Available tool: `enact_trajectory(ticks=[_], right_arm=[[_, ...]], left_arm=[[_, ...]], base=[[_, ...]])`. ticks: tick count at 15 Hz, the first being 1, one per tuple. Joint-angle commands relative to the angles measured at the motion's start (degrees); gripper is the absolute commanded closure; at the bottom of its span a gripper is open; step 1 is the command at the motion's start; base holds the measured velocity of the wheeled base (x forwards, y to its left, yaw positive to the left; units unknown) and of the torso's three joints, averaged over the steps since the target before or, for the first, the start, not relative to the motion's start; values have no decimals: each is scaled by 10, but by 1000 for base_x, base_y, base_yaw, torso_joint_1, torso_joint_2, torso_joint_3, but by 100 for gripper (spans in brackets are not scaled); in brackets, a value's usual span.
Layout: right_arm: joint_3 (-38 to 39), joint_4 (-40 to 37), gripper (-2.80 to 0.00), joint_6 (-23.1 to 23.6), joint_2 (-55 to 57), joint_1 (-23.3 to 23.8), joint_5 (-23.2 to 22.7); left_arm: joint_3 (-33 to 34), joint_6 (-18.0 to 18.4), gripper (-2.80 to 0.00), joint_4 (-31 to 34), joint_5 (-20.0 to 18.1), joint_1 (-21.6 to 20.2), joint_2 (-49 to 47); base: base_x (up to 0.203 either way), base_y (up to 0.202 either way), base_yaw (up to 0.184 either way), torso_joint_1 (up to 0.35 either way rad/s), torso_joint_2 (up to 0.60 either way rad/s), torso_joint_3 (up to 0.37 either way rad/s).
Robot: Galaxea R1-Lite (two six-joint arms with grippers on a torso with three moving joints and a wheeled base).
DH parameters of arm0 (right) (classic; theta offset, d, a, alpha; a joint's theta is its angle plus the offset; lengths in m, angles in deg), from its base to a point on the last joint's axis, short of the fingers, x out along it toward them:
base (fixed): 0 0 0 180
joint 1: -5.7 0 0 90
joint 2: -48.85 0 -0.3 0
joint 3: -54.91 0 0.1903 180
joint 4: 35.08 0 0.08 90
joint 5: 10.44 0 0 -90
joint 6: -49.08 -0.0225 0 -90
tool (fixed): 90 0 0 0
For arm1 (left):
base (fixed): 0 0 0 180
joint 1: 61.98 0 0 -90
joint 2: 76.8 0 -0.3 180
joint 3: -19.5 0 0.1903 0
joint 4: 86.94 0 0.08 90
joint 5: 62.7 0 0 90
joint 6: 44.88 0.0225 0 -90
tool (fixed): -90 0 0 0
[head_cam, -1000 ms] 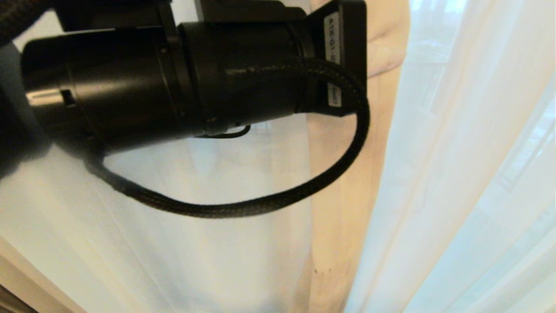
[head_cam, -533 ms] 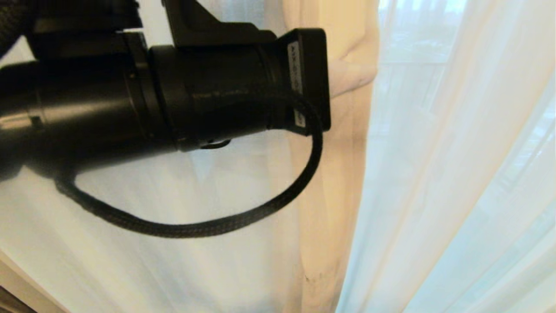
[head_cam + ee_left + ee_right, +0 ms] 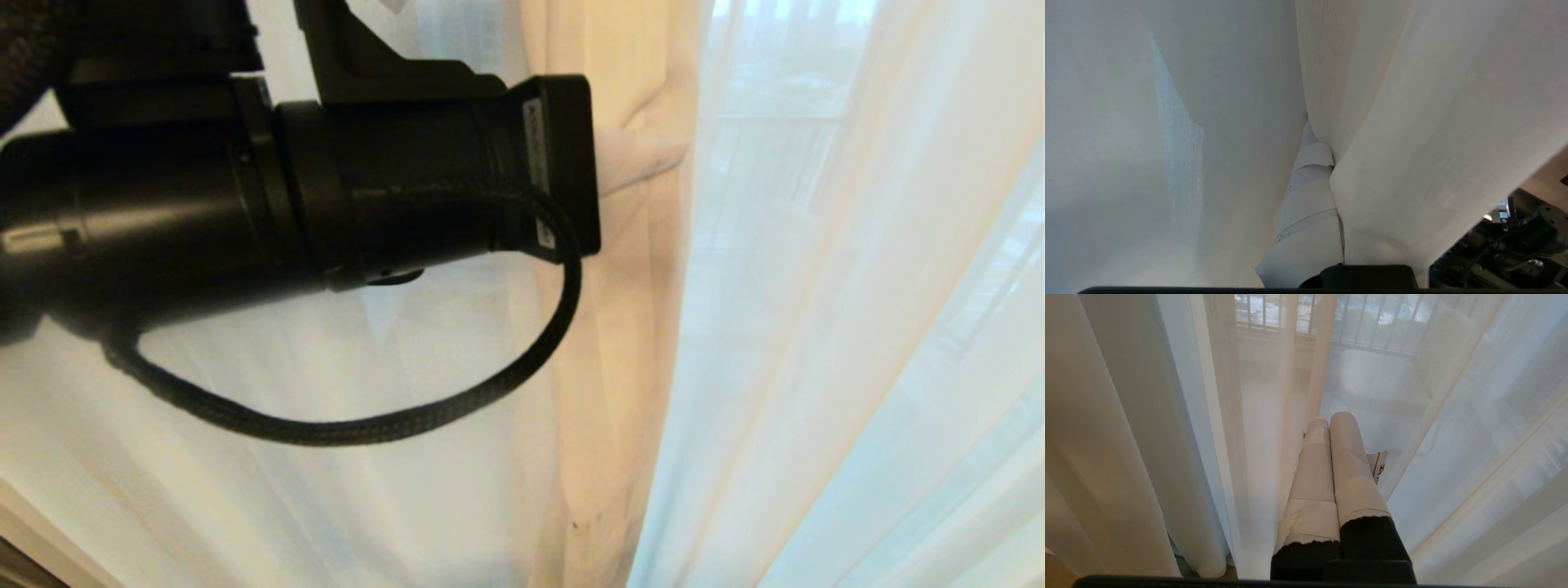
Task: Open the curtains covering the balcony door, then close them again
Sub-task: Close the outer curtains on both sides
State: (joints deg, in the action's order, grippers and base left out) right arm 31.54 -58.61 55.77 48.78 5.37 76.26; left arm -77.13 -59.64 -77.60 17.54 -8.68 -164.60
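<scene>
A: Gripping the curtain (image 3: 620, 327), is it?

B: Yes. The left gripper (image 3: 1327, 163) is clenched on a fold of the cream curtain. In the head view the left arm (image 3: 286, 188) reaches across from the left, and the cloth bunches right at its tip, pinched and pulled into a crease there.

A: Where does the curtain sit against the fingers?

B: In the left wrist view one taped finger (image 3: 1310, 212) shows, and the curtain presses against it on the side where the second finger would be, covering that one. The cloth rises on past the fingertip and also hangs over the gripper's base.

A: And the other arm?

B: The right gripper (image 3: 1329, 424) is clenched on nothing, its two taped fingers (image 3: 1347, 469) pressed flat together. It points at the sheer (image 3: 1392, 396), with a railing (image 3: 1355, 326) dimly seen through it.

A: Count things for me.

B: One cream curtain strip in the head view, hanging between sheer on its left and more sheer (image 3: 857, 327) on its right. Two grippers, one per wrist view. One black cable (image 3: 367, 425) looping under the left arm. I can't make out the door itself behind the cloth.
</scene>
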Motion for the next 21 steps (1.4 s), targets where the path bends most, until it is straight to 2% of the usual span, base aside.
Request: enact_trajectory(ticks=[1,2,3,14,21], right_arm=[[0,0,0,1,1,0,0],[0,0,0,1,1,0,0],[0,0,0,1,1,0,0],[0,0,0,1,1,0,0],[0,0,0,1,1,0,0]], left_arm=[[-1,-2,0,0,-2,0,-6],[-1,-2,0,0,-2,0,-6],[-2,-2,-280,0,-2,-1,-7],[4,-2,-280,5,4,-12,15],[96,-2,-280,6,23,-49,105]], base=[[0,0,0,0,0,0],[0,0,0,0,0,0],[0,0,0,0,0,0],[0,0,0,0,0,0],[0,0,0,0,0,0]])
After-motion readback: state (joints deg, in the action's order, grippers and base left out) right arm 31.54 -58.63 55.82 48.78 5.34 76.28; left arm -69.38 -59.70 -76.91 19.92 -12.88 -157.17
